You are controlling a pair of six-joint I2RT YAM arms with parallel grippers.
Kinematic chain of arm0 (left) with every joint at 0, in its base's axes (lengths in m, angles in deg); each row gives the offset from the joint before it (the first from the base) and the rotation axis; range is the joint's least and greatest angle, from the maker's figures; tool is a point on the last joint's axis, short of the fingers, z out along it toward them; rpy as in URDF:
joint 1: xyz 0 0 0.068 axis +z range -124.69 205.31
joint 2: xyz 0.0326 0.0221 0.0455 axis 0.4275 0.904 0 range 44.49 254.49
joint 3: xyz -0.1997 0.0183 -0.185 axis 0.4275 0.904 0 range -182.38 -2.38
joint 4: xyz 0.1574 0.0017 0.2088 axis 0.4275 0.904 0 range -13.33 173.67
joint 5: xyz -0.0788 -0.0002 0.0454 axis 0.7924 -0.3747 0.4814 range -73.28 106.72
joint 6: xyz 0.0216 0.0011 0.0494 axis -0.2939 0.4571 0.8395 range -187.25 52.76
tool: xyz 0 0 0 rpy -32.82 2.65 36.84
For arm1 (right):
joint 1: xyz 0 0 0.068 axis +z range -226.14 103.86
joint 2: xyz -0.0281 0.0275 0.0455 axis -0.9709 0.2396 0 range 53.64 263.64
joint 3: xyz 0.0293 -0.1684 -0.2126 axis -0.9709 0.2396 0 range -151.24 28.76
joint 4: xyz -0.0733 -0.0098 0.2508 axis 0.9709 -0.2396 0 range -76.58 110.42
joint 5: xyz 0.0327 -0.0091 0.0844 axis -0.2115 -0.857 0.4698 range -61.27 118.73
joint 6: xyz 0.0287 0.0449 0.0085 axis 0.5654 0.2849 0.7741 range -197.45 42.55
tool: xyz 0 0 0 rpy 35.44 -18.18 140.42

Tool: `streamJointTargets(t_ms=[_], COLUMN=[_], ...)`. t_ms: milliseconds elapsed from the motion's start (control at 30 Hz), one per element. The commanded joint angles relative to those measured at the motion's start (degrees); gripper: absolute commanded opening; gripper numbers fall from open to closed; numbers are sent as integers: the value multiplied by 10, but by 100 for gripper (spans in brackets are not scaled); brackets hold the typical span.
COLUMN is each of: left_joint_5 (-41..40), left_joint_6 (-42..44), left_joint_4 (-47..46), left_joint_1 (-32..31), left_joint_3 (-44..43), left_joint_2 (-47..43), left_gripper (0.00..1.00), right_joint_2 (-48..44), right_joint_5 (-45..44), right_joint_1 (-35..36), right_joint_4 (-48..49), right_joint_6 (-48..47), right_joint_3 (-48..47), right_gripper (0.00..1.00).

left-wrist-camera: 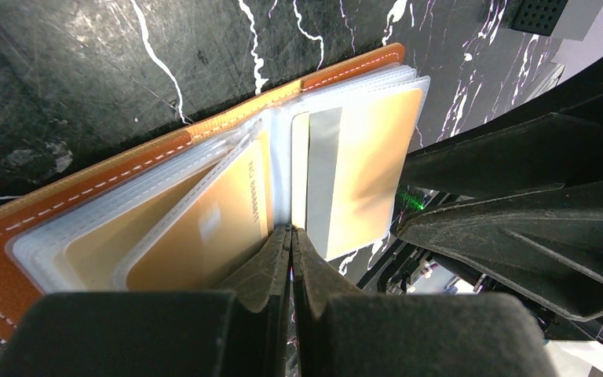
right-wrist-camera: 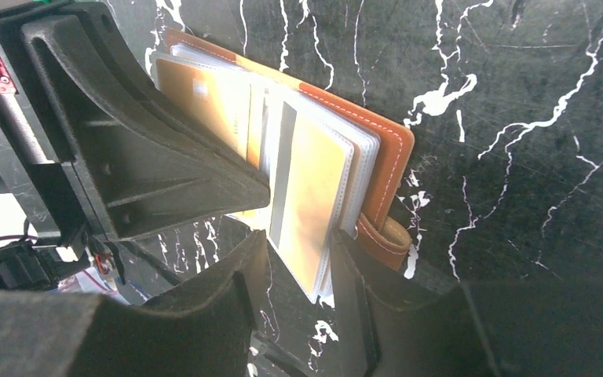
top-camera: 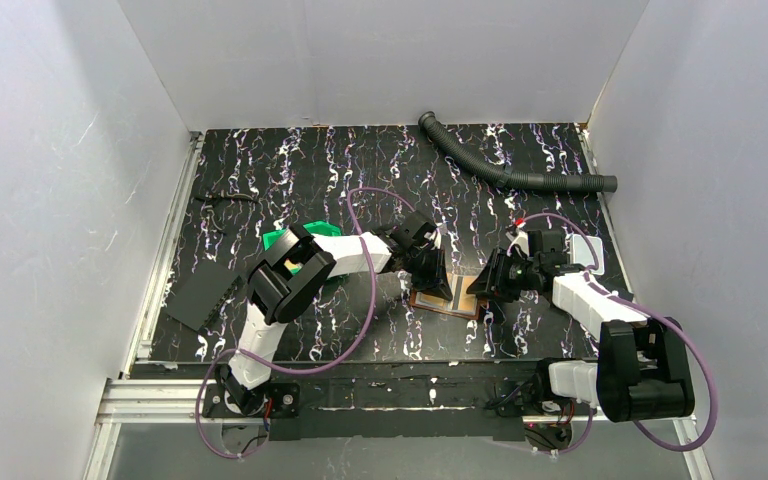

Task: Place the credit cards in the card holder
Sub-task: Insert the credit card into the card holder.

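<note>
The brown leather card holder (top-camera: 450,298) lies open on the black marbled table, its clear sleeves fanned out. Yellowish-tan credit cards (left-wrist-camera: 204,236) sit in the sleeves, and one card with a grey stripe (right-wrist-camera: 306,188) shows its back. My left gripper (left-wrist-camera: 290,232) is shut, its tips pressed at the holder's centre fold (left-wrist-camera: 283,173) between sleeves. My right gripper (right-wrist-camera: 298,263) is open, its fingers standing either side of the lower corner of the striped card's sleeve, beside the snap tab (right-wrist-camera: 385,236). In the top view the two grippers (top-camera: 430,272) (top-camera: 485,285) meet over the holder.
A green bin (top-camera: 282,242) sits behind the left arm. A flat black sheet (top-camera: 205,295) lies at the left edge. A grey corrugated hose (top-camera: 510,172) curves along the back right. A pale translucent plate (top-camera: 590,250) lies to the right of the right gripper.
</note>
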State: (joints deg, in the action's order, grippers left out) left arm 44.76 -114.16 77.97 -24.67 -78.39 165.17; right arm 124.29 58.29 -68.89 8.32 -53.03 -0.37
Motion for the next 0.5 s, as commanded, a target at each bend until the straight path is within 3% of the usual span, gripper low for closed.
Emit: streamJointTargets(t_ms=[0, 467], left_joint_5=[-3, -2], left_joint_6=[6, 5], left_joint_4=[7, 5], left_joint_1=[-1, 0], left_joint_3=[3, 6], left_joint_2=[9, -1], left_gripper=[0, 0], right_joint_2=[-12, -19], right_joint_5=[22, 52], right_joint_1=[0, 0], right_joint_4=[15, 77], right_joint_6=[13, 81], right_joint_3=[-1, 31], right_gripper=[43, 36])
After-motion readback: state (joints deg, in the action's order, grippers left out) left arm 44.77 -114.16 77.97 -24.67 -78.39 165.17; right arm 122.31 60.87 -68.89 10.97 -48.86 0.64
